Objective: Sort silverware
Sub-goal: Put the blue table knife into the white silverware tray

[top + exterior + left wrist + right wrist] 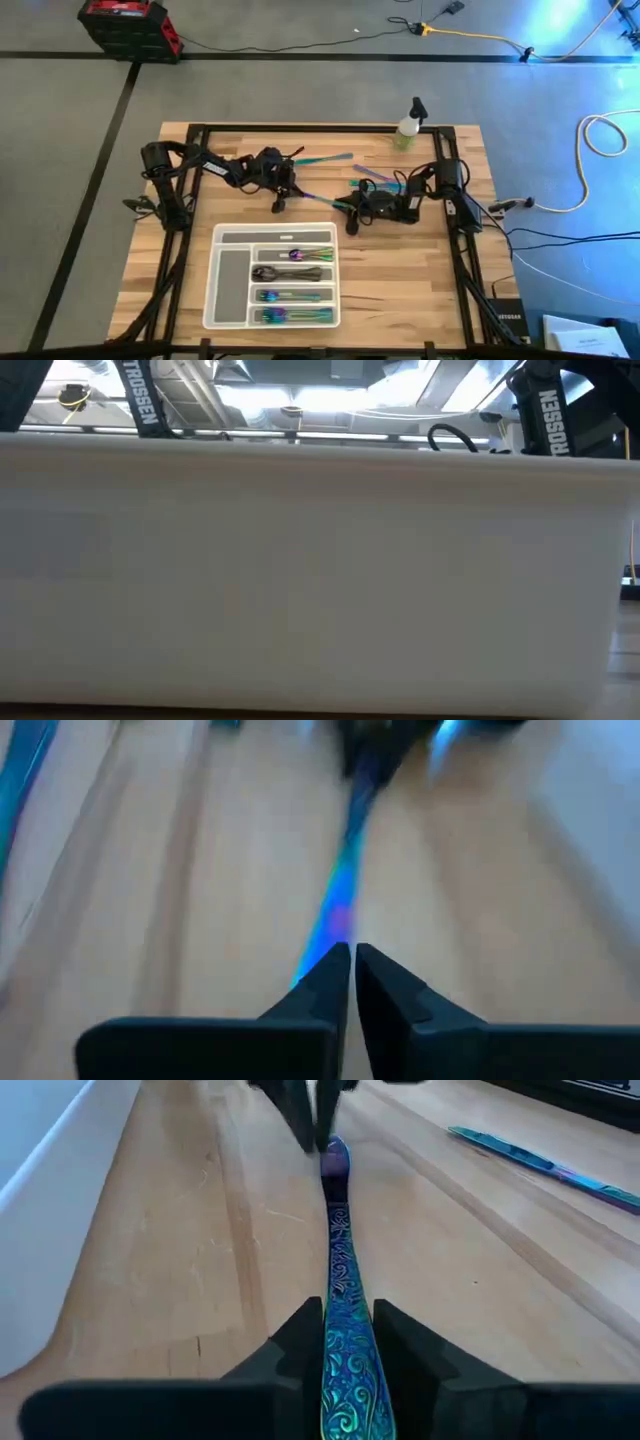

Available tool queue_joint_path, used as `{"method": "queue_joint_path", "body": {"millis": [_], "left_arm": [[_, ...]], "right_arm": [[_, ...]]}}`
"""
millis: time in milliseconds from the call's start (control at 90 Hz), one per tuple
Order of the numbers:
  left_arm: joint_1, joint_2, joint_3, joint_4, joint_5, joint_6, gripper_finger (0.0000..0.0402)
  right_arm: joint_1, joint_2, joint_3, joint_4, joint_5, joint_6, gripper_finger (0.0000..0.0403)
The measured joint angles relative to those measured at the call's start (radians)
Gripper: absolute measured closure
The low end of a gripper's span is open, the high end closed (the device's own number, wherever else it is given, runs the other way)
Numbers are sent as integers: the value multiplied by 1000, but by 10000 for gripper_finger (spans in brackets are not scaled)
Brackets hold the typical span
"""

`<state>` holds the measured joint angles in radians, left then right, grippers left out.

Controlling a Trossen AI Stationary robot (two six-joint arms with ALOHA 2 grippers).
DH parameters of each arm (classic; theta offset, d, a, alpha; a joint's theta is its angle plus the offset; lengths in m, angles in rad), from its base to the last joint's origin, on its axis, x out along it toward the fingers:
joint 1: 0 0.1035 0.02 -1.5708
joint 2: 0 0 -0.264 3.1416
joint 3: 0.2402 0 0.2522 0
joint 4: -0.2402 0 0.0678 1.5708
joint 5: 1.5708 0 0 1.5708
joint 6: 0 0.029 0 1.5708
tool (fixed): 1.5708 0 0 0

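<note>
Right gripper (347,1342) clamped on iridescent utensil (340,1260) above bench (420,270); left gripper (352,965) shut beside its far end. Advised: carry to tray (225,300), handle kept level.

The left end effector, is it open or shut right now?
Shut: the left end effector has its fingertips closed beside one end of an iridescent utensil; the right end effector grips the other end.
</note>
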<state>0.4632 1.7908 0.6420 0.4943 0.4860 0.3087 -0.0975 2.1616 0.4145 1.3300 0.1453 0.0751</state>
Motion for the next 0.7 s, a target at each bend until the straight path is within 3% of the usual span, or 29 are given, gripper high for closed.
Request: {"method": "queue_joint_path", "body": {"millis": [267, 700], "left_arm": [[-27, -87, 6, 153, 55, -118, 379], [-105, -233, 7, 137, 48, -152, 378]], "right_arm": [[-1, 3, -4, 30, 1, -9, 343], [-1, -9, -8, 85, -15, -30, 345]]}}
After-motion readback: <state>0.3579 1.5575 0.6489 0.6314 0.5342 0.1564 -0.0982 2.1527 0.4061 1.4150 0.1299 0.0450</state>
